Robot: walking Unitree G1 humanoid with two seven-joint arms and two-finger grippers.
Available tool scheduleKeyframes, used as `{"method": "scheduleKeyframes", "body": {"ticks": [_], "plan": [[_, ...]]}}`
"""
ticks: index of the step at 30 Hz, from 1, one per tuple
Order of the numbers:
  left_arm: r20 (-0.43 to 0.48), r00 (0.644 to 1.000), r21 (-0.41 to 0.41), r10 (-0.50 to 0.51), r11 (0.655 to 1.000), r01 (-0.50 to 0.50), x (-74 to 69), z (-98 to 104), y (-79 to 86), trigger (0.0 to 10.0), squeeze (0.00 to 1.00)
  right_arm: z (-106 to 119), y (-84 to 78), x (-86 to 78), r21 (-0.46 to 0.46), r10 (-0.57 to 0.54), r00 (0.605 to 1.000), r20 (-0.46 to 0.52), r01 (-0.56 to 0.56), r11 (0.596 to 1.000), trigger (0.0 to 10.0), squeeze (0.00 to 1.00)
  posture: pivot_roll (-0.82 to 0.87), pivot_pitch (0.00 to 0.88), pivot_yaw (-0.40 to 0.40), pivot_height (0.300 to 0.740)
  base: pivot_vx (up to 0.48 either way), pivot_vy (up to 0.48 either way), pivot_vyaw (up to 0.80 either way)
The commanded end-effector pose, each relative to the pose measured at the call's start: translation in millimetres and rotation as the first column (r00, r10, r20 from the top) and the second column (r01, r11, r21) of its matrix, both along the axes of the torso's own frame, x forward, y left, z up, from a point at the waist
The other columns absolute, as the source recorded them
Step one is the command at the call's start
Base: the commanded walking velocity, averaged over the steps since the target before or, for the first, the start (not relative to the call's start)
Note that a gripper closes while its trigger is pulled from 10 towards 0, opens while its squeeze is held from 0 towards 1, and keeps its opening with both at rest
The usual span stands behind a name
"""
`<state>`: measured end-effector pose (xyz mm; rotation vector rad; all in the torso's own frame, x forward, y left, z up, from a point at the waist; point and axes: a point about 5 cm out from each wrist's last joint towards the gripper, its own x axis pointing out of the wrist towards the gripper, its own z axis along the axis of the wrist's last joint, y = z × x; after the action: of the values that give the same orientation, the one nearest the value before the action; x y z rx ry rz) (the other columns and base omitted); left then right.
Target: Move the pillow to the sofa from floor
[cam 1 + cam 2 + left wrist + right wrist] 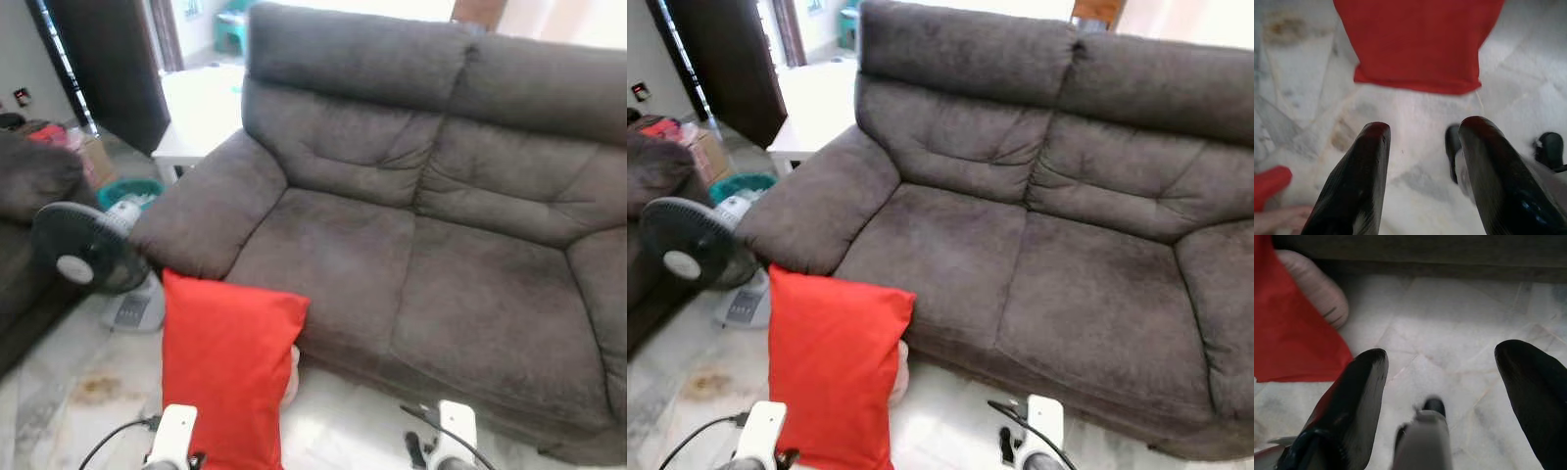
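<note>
The task has barely begun: the red pillow (228,377) stands on the marble floor (1298,93), leaning against the sofa (411,255), just ahead of the left jaws (1422,142) and beside the right jaws (1442,372), both wide open and empty.

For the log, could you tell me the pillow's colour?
The pillow is plain red, clearest in the left eye view.

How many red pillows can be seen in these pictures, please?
1. The red pillow stands on the floor, leaning against the front of the sofa below its armrest. A pale object behind it is partly hidden.
</note>
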<state>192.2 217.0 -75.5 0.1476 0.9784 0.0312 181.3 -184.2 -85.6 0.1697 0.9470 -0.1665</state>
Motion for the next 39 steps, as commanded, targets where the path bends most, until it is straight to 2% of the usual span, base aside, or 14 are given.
{"method": "scheduleKeyframes", "body": {"ticks": [1,14,19,39], "plan": [[-0.009,1.000,-0.016,0.001,1.000,-0.001,-0.6,-1.6,-5.7,10.0,0.00,-0.5,-10.7,-4.1,-0.027,-0.017,1.000,-0.006,0.016,1.000,10.0,0.00,0.05,0.029,-0.013,0.740,0.270,0.000,0.00],[-0.014,1.000,-0.007,-0.003,1.000,0.003,-0.8,-1.7,-5.2,10.0,0.00,-0.6,-10.7,-4.4,-0.021,-0.008,1.000,-0.007,0.008,1.000,10.0,0.00,0.05,0.038,-0.015,0.740,0.270,0.000,0.00],[-0.009,1.000,-0.007,-0.006,1.000,0.006,0.8,-0.9,-5.6,10.0,0.00,0.6,-11.2,-2.3,-0.031,0.007,1.000,0.001,-0.007,1.000,10.0,0.00,0.05,0.039,-0.015,0.740,0.000,0.000,0.00],[0.005,1.000,-0.018,0.004,1.000,-0.004,5.5,1.2,-7.4,10.0,0.00,3.0,-11.4,3.0,-0.034,0.018,1.000,0.008,-0.018,0.999,10.0,0.00,0.05,0.011,-0.018,0.740,0.000,0.000,0.80]]}}
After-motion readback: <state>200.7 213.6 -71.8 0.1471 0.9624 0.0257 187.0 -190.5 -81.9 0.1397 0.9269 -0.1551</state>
